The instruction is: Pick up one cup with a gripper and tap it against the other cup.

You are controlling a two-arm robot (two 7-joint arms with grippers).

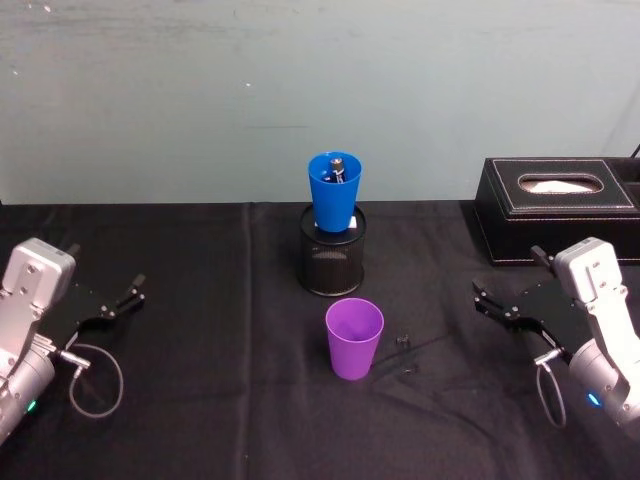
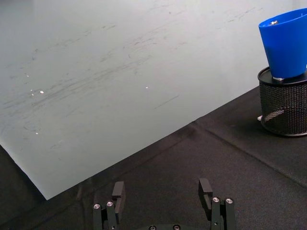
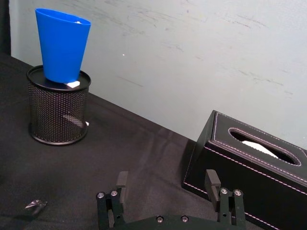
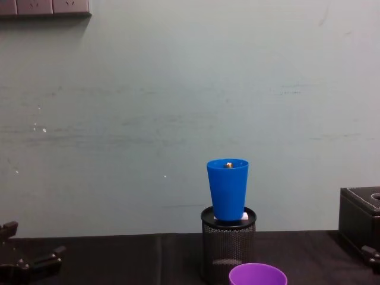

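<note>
Both pincers are low by the black cloth [image 1: 200, 400], well apart from the cups. My left pincer [image 2: 162, 188] hangs at the table's left side, fingers spread wide, nothing between them. My right pincer [image 3: 167, 177] is at the right side, near the black tissue box [image 1: 555, 208], spread as wide and also empty. The purple cup [image 1: 354, 338] stands upright, mouth up, on the cloth near the middle, between my 2 pincers. The blue cup [image 1: 334, 190] stands upright behind it, base resting on top of a black mesh pen holder [image 1: 332, 262]. The 2 cups are apart. A small dark bit [image 1: 403, 342] lies just right of the purple cup.
</note>
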